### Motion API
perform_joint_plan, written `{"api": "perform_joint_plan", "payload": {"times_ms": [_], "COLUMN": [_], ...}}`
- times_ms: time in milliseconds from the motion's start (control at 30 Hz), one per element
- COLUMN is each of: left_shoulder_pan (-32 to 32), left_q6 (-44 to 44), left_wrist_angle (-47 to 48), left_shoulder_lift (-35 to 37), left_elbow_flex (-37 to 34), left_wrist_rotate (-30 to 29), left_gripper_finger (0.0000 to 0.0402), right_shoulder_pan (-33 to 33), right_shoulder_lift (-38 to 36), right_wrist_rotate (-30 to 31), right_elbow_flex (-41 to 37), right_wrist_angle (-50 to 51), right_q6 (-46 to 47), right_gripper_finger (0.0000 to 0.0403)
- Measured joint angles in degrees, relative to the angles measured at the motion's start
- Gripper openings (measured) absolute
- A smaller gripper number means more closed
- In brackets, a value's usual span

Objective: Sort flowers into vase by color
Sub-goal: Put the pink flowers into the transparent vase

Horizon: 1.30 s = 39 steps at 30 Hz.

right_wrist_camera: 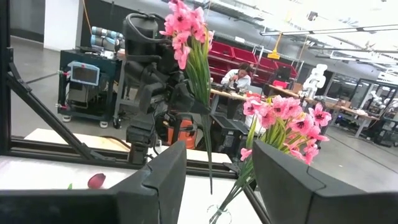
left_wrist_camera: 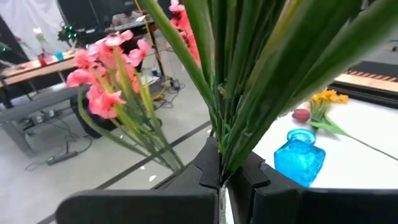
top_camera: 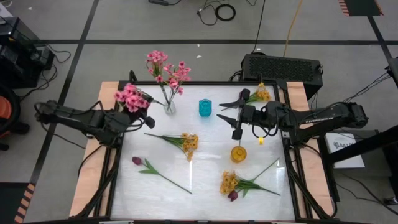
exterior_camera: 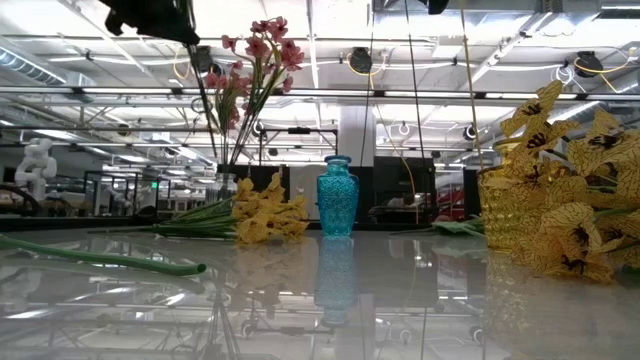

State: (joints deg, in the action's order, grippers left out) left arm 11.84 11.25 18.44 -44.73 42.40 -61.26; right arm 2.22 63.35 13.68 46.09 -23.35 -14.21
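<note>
My left gripper [top_camera: 135,116] is at the table's far left, shut on a pink flower spray [top_camera: 130,96] held above the table. A clear vase [top_camera: 169,107] just to its right holds more pink flowers [top_camera: 166,68]. Beside it stand a blue vase [top_camera: 205,107] and, nearer, a yellow vase [top_camera: 238,154]. Yellow sprays [top_camera: 186,142] [top_camera: 233,183] and a magenta bloom [top_camera: 137,160] lie flat on the table. My right gripper [top_camera: 230,116] hovers open right of the blue vase, with nothing between its fingers [right_wrist_camera: 158,180]. My left gripper pinches the spray's bundle of green stems and leaves [left_wrist_camera: 221,163] between its two fingers, below the blooms. The fingers come nearly level from the table's left and lie across the stems. The spray is lifted clear and stands roughly upright, blooms [right_wrist_camera: 185,25] up and its stem end [right_wrist_camera: 209,183] hanging below.
Another yellow spray [top_camera: 259,94] lies at the far right corner beside the right arm. A black box [top_camera: 283,67] sits beyond the table's far edge. The white table surface [top_camera: 205,168] shows bare between the lying flowers.
</note>
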Motion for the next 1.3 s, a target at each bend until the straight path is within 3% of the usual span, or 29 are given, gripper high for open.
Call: {"api": "perform_joint_plan", "payload": {"times_ms": [200,667,1300], "left_shoulder_pan": [-4.5,-9.6,-10.8], "left_q6": [-4.1,-4.5,-5.7], "left_wrist_angle": [-6.7,-9.2,-9.0], "left_shoulder_lift": [-0.3,-0.6,-5.0], "left_elbow_flex": [-2.2,-5.4,-5.3], "left_wrist_rotate": [6.3,9.1,9.4], "left_gripper_finger": [0.0011,0.0011,0.0029], "right_shoulder_pan": [0.0,0.0,0.0], "right_shoulder_lift": [0.0,0.0,0.0], "right_wrist_rotate": [0.0,0.0,0.0], "right_elbow_flex": [0.0,0.0,0.0], "right_wrist_angle": [0.0,0.0,0.1], "right_q6": [0.0,0.0,0.0], "right_gripper_finger": [0.0175,0.0175,0.0175]}}
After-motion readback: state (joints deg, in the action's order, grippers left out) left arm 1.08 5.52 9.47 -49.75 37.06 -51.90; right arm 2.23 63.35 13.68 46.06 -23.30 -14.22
